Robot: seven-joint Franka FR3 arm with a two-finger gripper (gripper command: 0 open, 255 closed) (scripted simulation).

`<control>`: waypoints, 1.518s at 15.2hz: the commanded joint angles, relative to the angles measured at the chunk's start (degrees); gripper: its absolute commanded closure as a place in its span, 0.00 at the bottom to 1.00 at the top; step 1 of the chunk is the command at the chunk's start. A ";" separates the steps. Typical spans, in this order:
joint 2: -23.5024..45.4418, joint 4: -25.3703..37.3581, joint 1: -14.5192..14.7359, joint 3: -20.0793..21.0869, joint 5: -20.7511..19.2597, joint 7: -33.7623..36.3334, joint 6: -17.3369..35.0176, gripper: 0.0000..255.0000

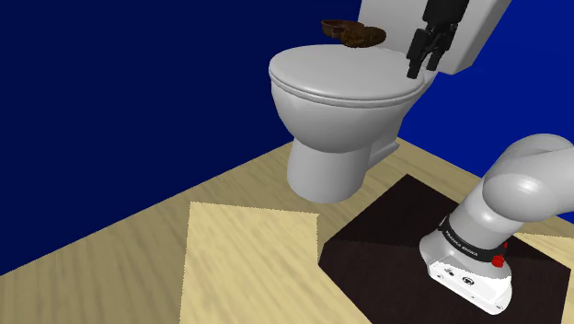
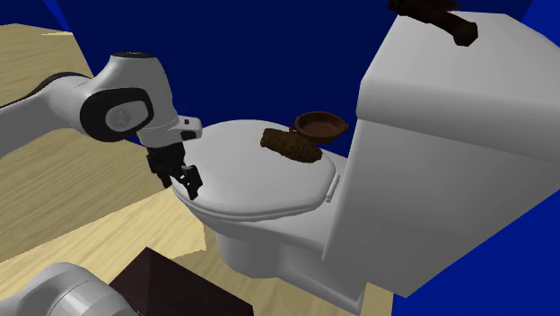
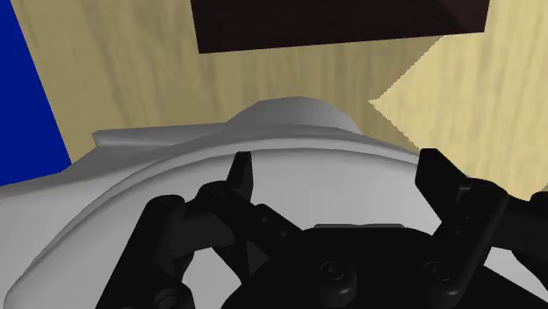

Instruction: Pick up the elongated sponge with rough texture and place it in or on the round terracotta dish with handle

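2 black fingers (image 3: 241, 180) of the tool (image 3: 338, 176) stand well apart with nothing between them, so the tool is open and empty. It hangs well above the closed, pale grey toilet lid (image 3: 263, 158), pointing down at it. In the second exterior view the tool (image 2: 179, 182) shows at the end of the lid farthest from the tank (image 2: 431, 144), carried by the white arm (image 2: 117, 108) that reaches in from that view's left. The elongated sponge (image 2: 292, 144), brown and rough-looking, lies on the back of the lid near the tank, well apart from the tool. The round reddish-brown dish (image 2: 320, 126) sits just beside the sponge on its tank side, also on the lid; I cannot tell whether the 2 touch. In the shoulder view the sponge (image 1: 363, 37) and the dish (image 1: 336, 28) show as 2 brown shapes at the far end of the lid, with the tool (image 1: 423, 66) towards that view's right of them. Another dark brown object (image 2: 440, 20) lies on top of the tank. The toilet stands on a wood-patterned floor (image 1: 92, 239) against a deep blue wall (image 1: 138, 74), and the arm's base rests on a dark brown stand (image 1: 386, 230) beside the toilet.
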 commanded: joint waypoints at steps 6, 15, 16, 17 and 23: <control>-3.73 -5.36 1.23 -6.63 -9.22 -15.42 9.24 0.00; -2.41 -7.54 5.56 -22.19 -22.09 -42.20 29.79 0.00; -1.70 -7.11 6.53 -24.16 -23.00 -45.16 32.14 0.00; -0.93 -6.54 7.65 -26.18 -23.80 -48.11 34.44 0.00; 4.30 -0.71 17.67 -39.07 -25.33 -66.61 46.72 0.00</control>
